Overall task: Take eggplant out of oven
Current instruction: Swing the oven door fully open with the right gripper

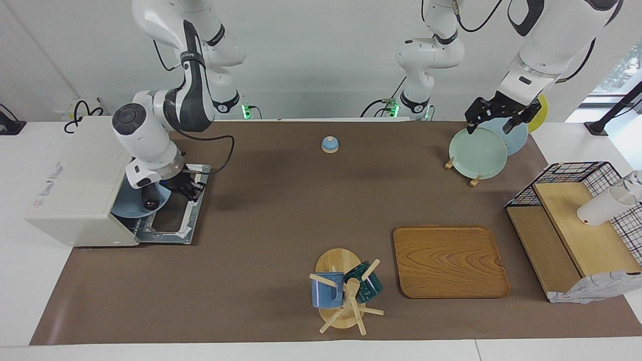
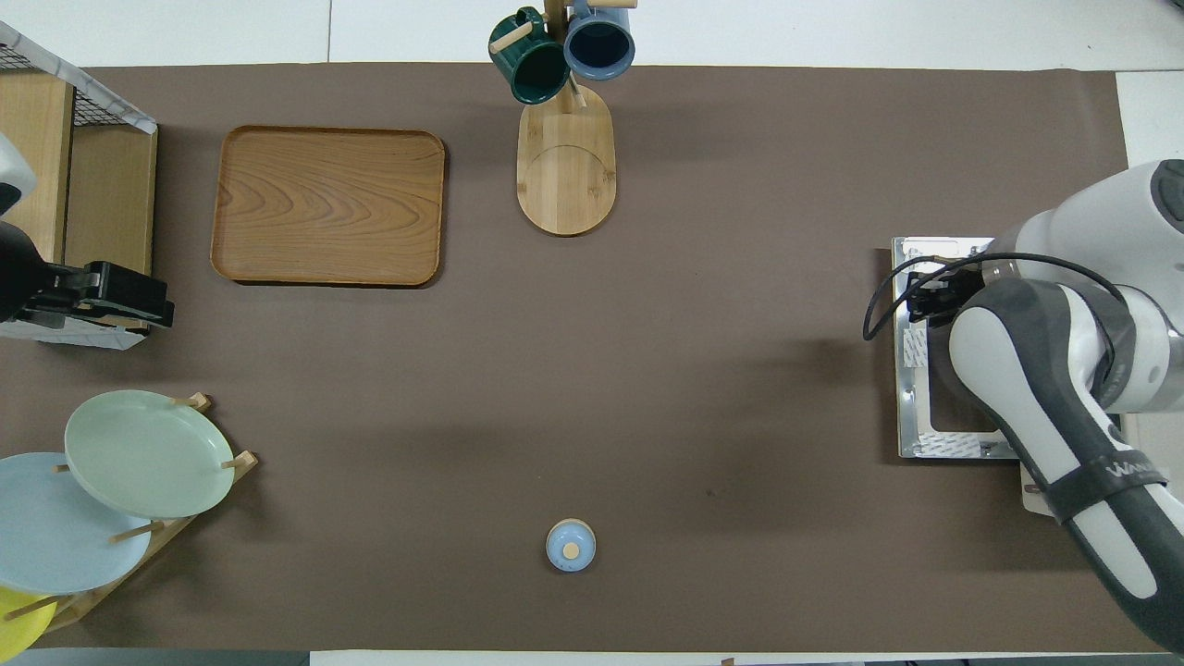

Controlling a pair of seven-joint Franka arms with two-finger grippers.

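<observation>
The cream-white oven [image 1: 75, 185] stands at the right arm's end of the table. Its door [image 1: 173, 220] lies flat open on the brown mat, and from above it shows as a silver frame [image 2: 925, 449]. In the oven's mouth sits a blue plate [image 1: 128, 205] with the dark eggplant [image 1: 150, 199] on it, one end poking out. My right gripper [image 1: 189, 189] hangs low over the open door, just beside the eggplant's end. In the overhead view the right arm hides the eggplant. My left gripper [image 1: 489, 125] waits open high beside the plate rack.
A rack of plates [image 1: 479, 153] stands near the left arm's base, with a wire-and-wood shelf [image 1: 577, 220] at that end. A wooden tray [image 1: 451, 260] and a mug tree [image 1: 343, 293] stand farther from the robots. A small blue knobbed lid [image 1: 330, 144] lies near the robots.
</observation>
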